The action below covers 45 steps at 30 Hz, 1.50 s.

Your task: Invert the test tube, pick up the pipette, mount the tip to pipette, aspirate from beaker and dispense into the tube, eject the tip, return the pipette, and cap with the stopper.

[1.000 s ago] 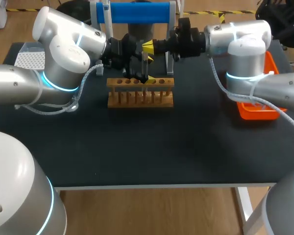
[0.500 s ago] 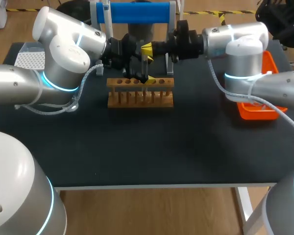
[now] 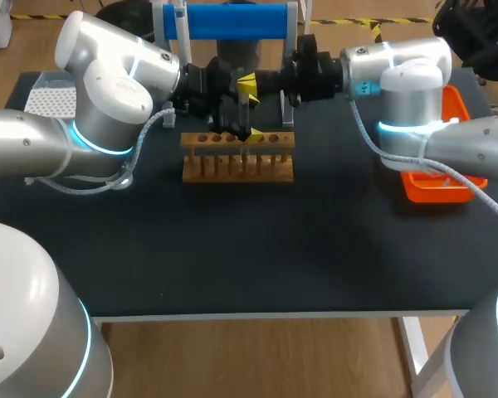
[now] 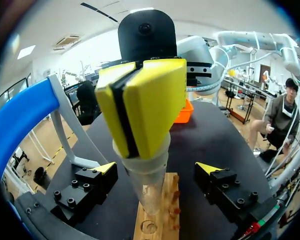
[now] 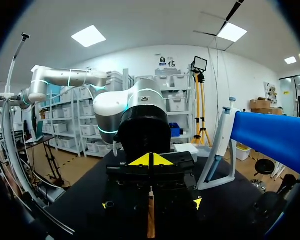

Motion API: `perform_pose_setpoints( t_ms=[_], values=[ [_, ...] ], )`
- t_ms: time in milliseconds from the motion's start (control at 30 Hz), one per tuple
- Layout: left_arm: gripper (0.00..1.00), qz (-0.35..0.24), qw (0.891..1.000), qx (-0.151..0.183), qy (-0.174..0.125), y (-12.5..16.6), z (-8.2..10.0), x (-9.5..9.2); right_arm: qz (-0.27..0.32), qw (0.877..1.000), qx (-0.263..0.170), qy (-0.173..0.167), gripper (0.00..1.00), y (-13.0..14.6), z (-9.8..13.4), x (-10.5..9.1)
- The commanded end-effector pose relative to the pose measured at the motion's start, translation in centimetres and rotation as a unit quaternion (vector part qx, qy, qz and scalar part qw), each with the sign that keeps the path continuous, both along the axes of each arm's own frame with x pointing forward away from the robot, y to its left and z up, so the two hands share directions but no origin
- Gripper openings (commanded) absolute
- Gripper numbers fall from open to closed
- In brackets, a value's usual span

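Note:
A clear test tube (image 3: 245, 106) stands upright in the wooden rack (image 3: 236, 157), with my right gripper (image 3: 248, 81) shut and pressing on its upper end. In the left wrist view the right gripper's yellow tips (image 4: 140, 107) press on top of the test tube (image 4: 149, 180) in the rack (image 4: 160, 225). My left gripper (image 4: 157, 169) stands open, one finger on each side of the tube without touching it. From the right wrist view my right gripper (image 5: 151, 160) is shut, with the left arm straight ahead. The pipette (image 5: 220, 150) hangs on its blue stand.
The blue pipette stand (image 3: 224, 21) rises behind the rack. A white tip box (image 3: 50, 101) sits at the back left. An orange tray (image 3: 436, 189) lies at the right under my right arm. The near half of the black table (image 3: 249, 257) holds nothing.
My right arm's wrist has shifted slightly to the left. The tube stays in the rack and the left gripper has not moved.

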State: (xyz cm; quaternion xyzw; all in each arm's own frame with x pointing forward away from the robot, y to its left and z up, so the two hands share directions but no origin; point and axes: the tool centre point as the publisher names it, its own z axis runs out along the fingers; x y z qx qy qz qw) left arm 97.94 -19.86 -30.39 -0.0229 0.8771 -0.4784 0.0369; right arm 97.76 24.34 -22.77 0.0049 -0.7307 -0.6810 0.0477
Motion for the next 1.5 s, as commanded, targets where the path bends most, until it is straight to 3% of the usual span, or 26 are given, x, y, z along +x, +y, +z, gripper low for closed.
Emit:
perform_pose_setpoints(
  t_ms=[33,400,733,767,833,867,900,933,1200,1500],
  values=[
    [1.0,-0.002,1.0,0.001,0.001,0.1,0.1,0.1,0.001,1.0,0.005,-0.001,0.0,0.1,-0.8,-0.1],
    [1.0,-0.002,1.0,0.001,0.001,0.1,0.1,0.1,-0.004,1.0,0.019,-0.025,0.0,-1.0,2.3,-0.3],
    [1.0,-0.002,1.0,0.001,0.001,0.1,0.1,0.1,-0.034,0.998,-0.018,-0.048,0.0,-5.7,3.2,-1.3],
    [1.0,-0.002,1.0,0.001,0.001,0.1,0.1,0.1,-0.037,0.998,-0.022,-0.049,0.05,-6.2,3.2,-1.3],
    [1.0,-0.002,1.0,0.001,0.001,0.1,0.1,0.1,-0.045,0.997,-0.034,-0.052,0.27,-7.3,3.2,-1.5],
    [1.0,-0.002,1.0,0.001,0.001,0.1,0.1,0.1,-0.049,0.996,-0.04,-0.055,0.45,-7.7,3.2,-1.6],
    [1.0,-0.002,1.0,0.001,0.001,0.1,0.1,0.1,-0.054,0.996,-0.047,-0.057,0.84,-8.2,3.1,-1.7],
    [1.0,-0.002,1.0,0.001,0.001,0.1,0.1,0.1,-0.058,0.995,-0.05,-0.057,1.0,-8.7,3.1,-1.8],
    [1.0,-0.002,1.0,0.001,0.001,0.1,0.1,0.1,-0.081,0.992,-0.078,-0.056,1.0,-11.8,2.2,-2.7],
    [1.0,-0.002,1.0,0.001,0.001,0.1,0.1,0.1,-0.088,0.988,-0.113,-0.054,1.0,-13.2,0.4,-3.6]
  ],
)
